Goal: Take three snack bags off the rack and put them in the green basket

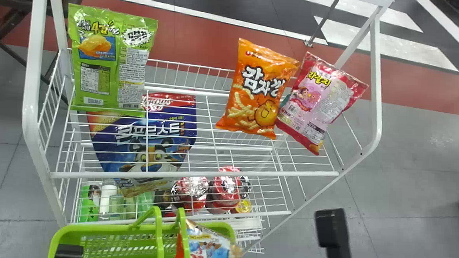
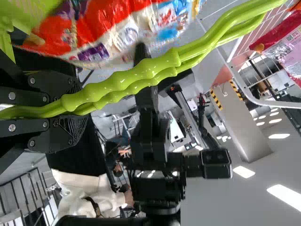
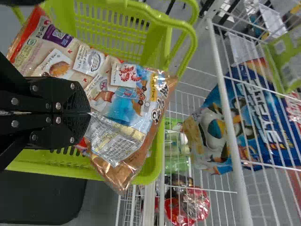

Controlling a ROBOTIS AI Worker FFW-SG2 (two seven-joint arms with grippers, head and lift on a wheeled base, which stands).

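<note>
Green basket (image 1: 102, 228), white wire rack (image 1: 195, 174), grey floor (image 1: 393, 153), red band (image 1: 412, 89)

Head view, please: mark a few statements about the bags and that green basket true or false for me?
1. The orange bag stands between the green bag and the pink bag. True.
2. The left gripper holds the pink bag. False: it holds the handles of the green basket.
3. The blue bag is below the rack's upper wire shelf. True.
4. The pink bag is the leftmost of the upper three. False: the green bag is.
</note>
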